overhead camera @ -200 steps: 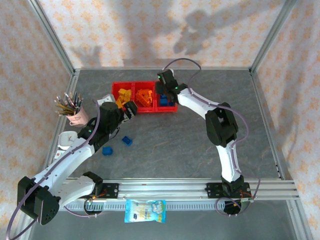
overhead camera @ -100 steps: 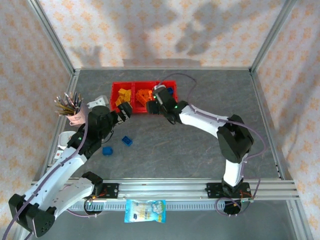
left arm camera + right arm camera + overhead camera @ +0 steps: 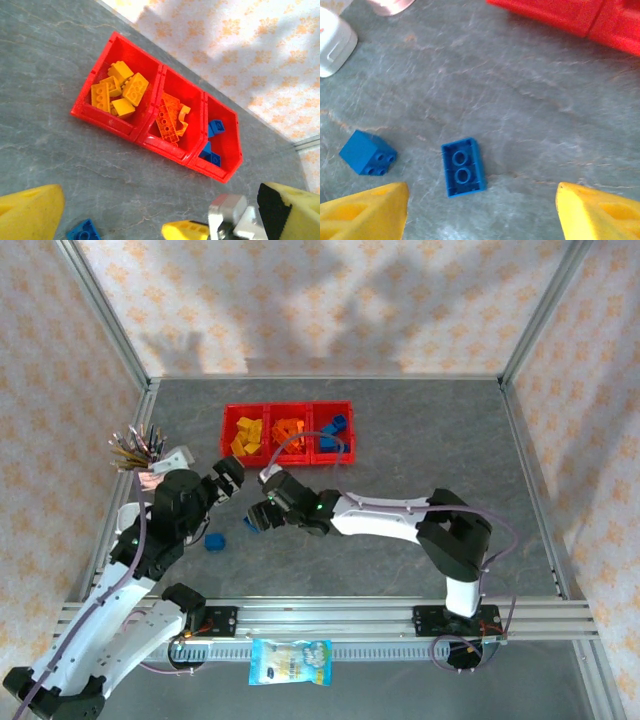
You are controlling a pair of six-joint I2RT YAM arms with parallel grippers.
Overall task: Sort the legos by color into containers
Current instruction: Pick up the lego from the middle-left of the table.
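right gripper: being held spread, nothing grasped | blue brick: being shown underside-up on grey table ahead of it, long axis pointing toward red bins | left gripper: being held released

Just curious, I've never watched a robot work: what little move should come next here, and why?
Probably lower the right pincer straight down and close on the blue brick: it hovers open above that loose brick on the table, while other blue ones sit in the right-hand bin.
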